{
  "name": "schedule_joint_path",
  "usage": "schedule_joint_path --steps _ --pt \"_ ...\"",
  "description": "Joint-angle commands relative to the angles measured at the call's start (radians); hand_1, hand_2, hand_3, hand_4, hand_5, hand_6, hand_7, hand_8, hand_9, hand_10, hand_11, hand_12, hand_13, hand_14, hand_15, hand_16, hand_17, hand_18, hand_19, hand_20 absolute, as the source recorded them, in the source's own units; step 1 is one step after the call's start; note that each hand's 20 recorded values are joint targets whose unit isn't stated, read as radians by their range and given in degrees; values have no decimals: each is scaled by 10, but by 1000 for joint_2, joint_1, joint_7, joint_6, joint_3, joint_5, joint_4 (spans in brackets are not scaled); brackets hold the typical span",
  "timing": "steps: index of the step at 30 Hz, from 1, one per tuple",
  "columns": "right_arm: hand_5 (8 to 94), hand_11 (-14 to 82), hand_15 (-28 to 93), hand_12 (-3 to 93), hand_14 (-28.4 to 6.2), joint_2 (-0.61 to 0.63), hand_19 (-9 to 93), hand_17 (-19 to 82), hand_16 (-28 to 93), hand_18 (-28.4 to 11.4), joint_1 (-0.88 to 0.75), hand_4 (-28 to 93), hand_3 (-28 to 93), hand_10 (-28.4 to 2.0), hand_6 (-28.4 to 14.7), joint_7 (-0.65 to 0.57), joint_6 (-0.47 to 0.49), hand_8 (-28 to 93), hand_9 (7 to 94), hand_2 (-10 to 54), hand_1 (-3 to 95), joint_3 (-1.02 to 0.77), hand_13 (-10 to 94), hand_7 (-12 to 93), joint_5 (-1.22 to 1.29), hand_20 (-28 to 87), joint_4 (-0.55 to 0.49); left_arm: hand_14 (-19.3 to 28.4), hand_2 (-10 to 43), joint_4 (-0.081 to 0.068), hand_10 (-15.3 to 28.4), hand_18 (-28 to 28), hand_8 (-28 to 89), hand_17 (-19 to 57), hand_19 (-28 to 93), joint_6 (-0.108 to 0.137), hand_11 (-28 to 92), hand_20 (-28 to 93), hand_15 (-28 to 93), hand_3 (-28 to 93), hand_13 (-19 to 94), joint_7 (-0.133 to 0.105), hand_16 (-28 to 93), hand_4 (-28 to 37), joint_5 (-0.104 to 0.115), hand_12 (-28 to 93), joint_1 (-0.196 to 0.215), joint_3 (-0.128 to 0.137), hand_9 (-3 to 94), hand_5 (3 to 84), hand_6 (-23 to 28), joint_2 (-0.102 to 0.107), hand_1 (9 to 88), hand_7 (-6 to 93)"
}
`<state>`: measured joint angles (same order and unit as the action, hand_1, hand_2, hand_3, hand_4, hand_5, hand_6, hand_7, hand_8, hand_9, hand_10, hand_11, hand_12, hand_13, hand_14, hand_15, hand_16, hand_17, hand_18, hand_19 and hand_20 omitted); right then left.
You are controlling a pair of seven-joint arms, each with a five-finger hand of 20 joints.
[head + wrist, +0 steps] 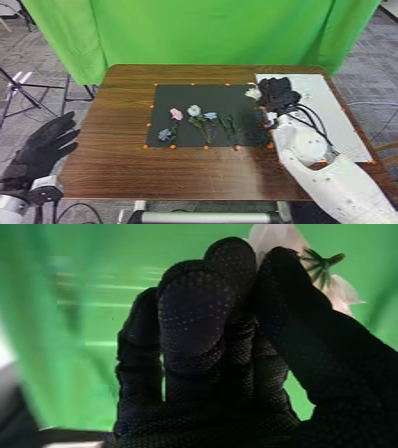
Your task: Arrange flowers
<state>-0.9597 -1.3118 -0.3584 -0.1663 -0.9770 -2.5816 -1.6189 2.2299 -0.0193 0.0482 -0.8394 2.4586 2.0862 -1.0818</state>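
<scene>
My right hand [280,95] is over the inner edge of the white board in the head view, with a white flower [253,93] at its left side. In the right wrist view the thumb of my right hand [200,319] presses against its fingers, pinching the white flower [339,294], whose green base shows past the thumb. On the black mat [191,92] lie a pink flower [176,114], a pale flower [194,110], a light blue flower [210,115], a darker blue flower [164,134] and green stems [231,130]. My left hand [43,145] is open beside the table.
The white board [333,120] lies along the right side of the brown table [133,175], partly under my right arm. Small orange markers edge the mat. A green curtain [213,35] hangs behind the table, and tripod legs [27,92] stand at the left.
</scene>
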Motion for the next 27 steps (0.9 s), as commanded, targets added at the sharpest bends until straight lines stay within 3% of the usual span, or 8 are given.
schedule_joint_path --steps 1,16,27 --pt "705 199 486 522 -5 -97 717 282 355 -154 108 -255 846 -59 28 45 23 -19 864 -95 472 129 838 521 -67 426 71 124 -6 0 90 183 -112 -134 350 7 95 85 176 702 125 11 59 -276 3 196 -3 -11 185 203 9 8 249 215" --pt "696 189 487 512 6 -67 713 269 368 -157 193 -277 837 -55 28 -25 -61 -42 856 -95 482 250 818 525 -194 437 203 124 -5 2 91 183 -113 -133 350 7 95 84 177 702 126 12 56 -276 -1 195 2 -7 186 204 9 3 249 216" --pt "687 179 473 502 9 -72 702 246 385 -159 178 -282 839 -52 35 -6 -63 -46 847 -95 478 259 800 527 -197 442 196 124 -5 0 90 183 -113 -133 351 3 95 84 177 702 125 14 56 -277 -1 195 -1 -10 186 204 9 6 250 216"
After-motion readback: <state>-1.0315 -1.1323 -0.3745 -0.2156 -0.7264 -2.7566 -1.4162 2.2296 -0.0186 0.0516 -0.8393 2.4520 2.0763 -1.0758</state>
